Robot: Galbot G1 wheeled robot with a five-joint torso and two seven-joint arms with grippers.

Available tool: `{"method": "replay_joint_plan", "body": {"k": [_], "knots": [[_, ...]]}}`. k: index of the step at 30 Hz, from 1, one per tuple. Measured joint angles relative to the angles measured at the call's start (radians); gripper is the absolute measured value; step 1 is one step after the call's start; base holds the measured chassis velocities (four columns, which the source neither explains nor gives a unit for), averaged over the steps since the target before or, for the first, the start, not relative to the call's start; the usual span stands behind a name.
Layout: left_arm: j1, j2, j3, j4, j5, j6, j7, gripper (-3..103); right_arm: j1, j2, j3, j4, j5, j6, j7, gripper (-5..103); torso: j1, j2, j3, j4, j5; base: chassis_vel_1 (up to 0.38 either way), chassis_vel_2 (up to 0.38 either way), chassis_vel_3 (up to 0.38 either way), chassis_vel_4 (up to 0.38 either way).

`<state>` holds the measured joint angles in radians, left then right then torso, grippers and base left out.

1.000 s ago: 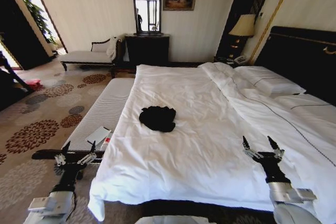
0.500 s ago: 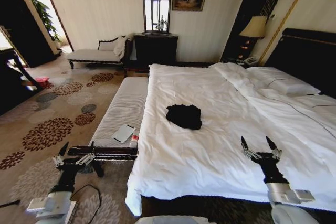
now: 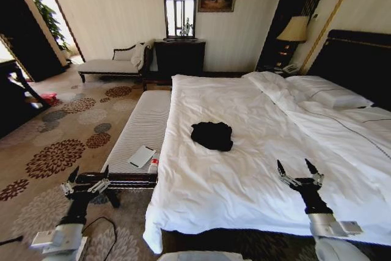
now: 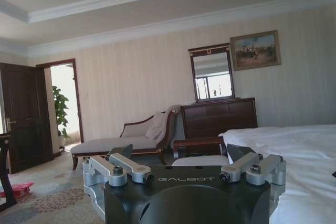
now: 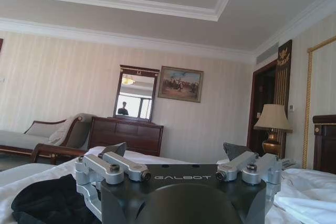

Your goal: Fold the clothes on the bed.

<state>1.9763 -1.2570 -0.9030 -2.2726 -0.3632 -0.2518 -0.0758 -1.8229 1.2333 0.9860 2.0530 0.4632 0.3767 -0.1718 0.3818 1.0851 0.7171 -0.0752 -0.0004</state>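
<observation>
The black T-shirt (image 3: 212, 135) is lying crumpled in a loose dark heap on the white duvet of the bed (image 3: 256, 169), nearer the foot edge than the pillows and roughly midway between the near side edge and the far one. It is showing again as a dark mound (image 5: 50, 201) in the right wrist view.

Against half a second ago, the whole head view is sitting slightly further left, so the camera is shifting; the shirt is keeping its spot on the duvet.

The left gripper (image 3: 85, 180) is hanging low over the carpet off the bed's foot corner, fingers spread wide. The right gripper (image 3: 299, 173) is hovering over the duvet by the near side edge, well apart from the shirt, fingers likewise spread.

A ribbed bench (image 3: 142, 128) is standing along the foot edge, carrying a white pad (image 3: 142, 156). Beyond are a chaise (image 3: 113, 64), a dark dresser (image 3: 178, 57) and a lamp (image 3: 294, 30).
</observation>
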Motion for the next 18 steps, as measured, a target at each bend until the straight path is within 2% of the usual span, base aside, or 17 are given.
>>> {"method": "replay_joint_plan", "body": {"k": [7,13,17,18], "knots": [[-0.004,0.001,0.000,0.005,0.000,0.001,-0.004,100,0.001,0.006,-0.008,0.000,-0.013,0.000,0.005,100,0.000,0.000,0.000,-0.0001,0.0005,-0.180,0.182,0.138,-0.170],[-0.023,0.014,0.006,-0.012,0.000,0.034,-0.016,100,0.005,-0.004,-0.014,0.008,-0.011,-0.003,0.015,100,0.002,-0.001,0.001,-0.0001,0.0004,-0.183,0.145,0.151,-0.125],[-0.076,0.079,0.039,-0.077,-0.004,0.154,-0.047,100,0.007,-0.056,-0.028,0.049,0.014,-0.055,0.011,100,0.001,-0.001,0.000,0.0002,0.0002,-0.030,0.033,0.027,-0.025],[-0.076,0.079,0.039,-0.077,-0.004,0.154,-0.047,100,0.007,-0.056,-0.028,0.049,0.014,-0.055,0.011,100,0.001,-0.001,0.000,0.0002,0.0002,0.000,0.000,0.000,0.000]]}}
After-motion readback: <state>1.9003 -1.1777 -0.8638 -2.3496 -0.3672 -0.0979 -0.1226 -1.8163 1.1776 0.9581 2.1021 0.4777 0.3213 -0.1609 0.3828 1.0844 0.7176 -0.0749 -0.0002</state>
